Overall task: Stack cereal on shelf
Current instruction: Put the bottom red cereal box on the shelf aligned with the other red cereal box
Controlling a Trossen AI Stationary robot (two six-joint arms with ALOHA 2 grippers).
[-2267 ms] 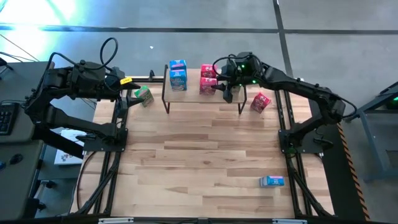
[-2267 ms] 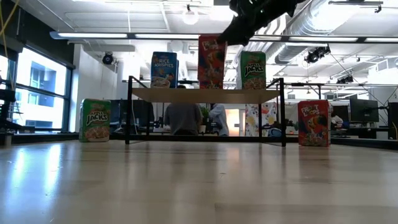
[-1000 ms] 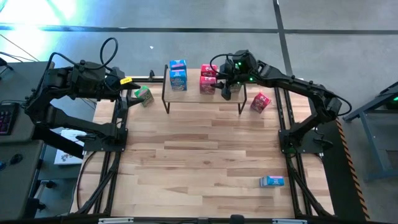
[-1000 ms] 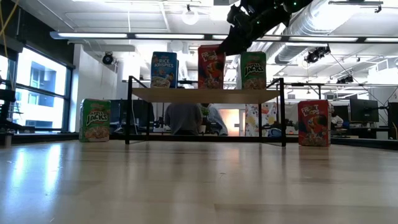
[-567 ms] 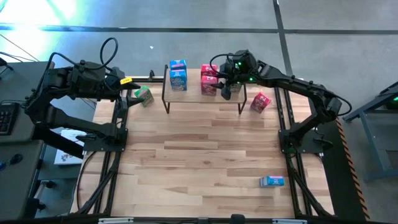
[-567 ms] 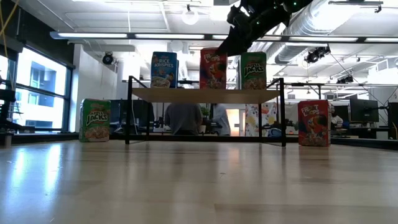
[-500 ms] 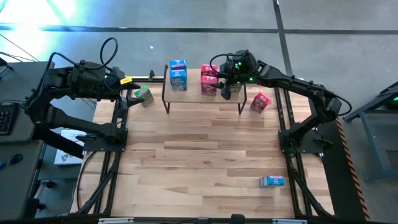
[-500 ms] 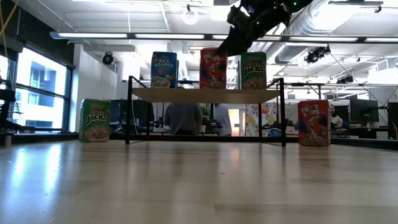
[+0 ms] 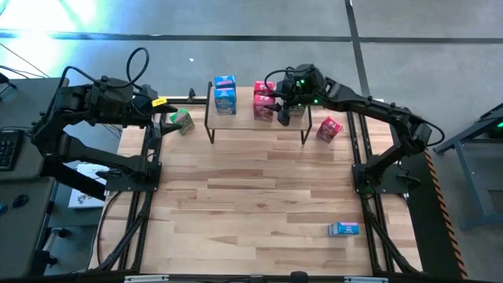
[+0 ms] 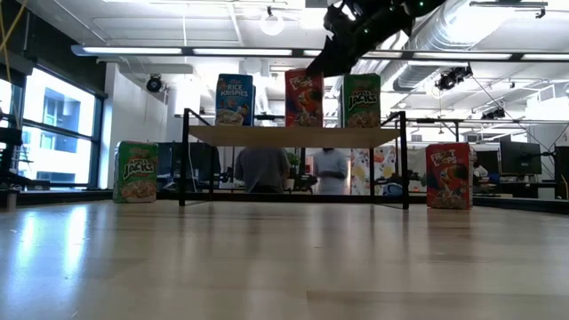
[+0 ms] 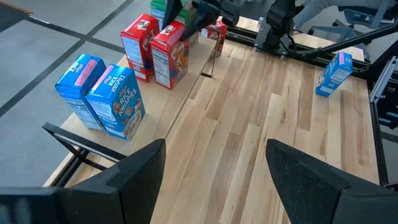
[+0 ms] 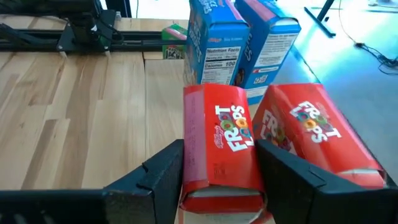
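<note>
On the shelf [image 9: 244, 118] stand two blue cereal boxes [image 9: 225, 94], two red ones [image 9: 264, 90] and two green ones [image 10: 362, 100]. My right gripper [image 12: 221, 177] reaches in from the table's right and is open. Its fingers flank the top of the nearer red box [image 12: 221, 143], which stands upright on the shelf board [image 10: 293, 135]. My left gripper [image 11: 214, 180] hangs open and holds nothing at the far left, beside a green box [image 9: 182, 120] standing on the table. My right gripper has one finger [image 12: 163, 177] on each side of the nearer red box's upper end [image 12: 217, 186], coming slanting down from the table's right. I cannot tell whether the fingers touch its two wide faces. The box stands upright on its base on the shelf.
A red box [image 9: 328, 128] stands on the table just right of the shelf. A blue box [image 9: 343, 229] stands upright near the front right. The wooden tabletop [image 9: 251, 196] lies between them. People show in the room behind.
The red box at my right gripper has sunk a little and now stands square on the shelf board beside a green box. My right gripper has stayed almost in place above it.
</note>
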